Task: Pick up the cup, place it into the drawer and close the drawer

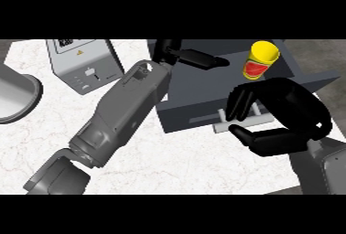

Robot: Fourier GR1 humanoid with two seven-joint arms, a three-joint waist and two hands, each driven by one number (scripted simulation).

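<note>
**Cup lying in the open drawer, right hand curled at the handle**

The fingers [238,101] of the right hand [287,116] are curling over toward the thumb, which is pointing in from below, and the pale handle [233,122] on the drawer's front is sitting in the gap between them. Whether the fingertips are actually touching the handle cannot be told; they are arched close around it and holding nothing else. The grey right forearm is coming in from the lower right corner.

The left hand [186,55] is showing at the far edge of the counter [169,160], its dark fingers reaching out fairly straight over the drawer's far-left part, with nothing in them. Its long grey forearm is slanting down across the white counter toward the lower left.

The cup [260,60], yellow with a red band, is lying tilted inside the dark drawer [196,98], near its far right corner, apart from both hands. The drawer is standing open.

A grey box [84,64] with a label is sitting at the counter's far left, and a rounded metal rim [24,96] is showing at the left edge.
</note>
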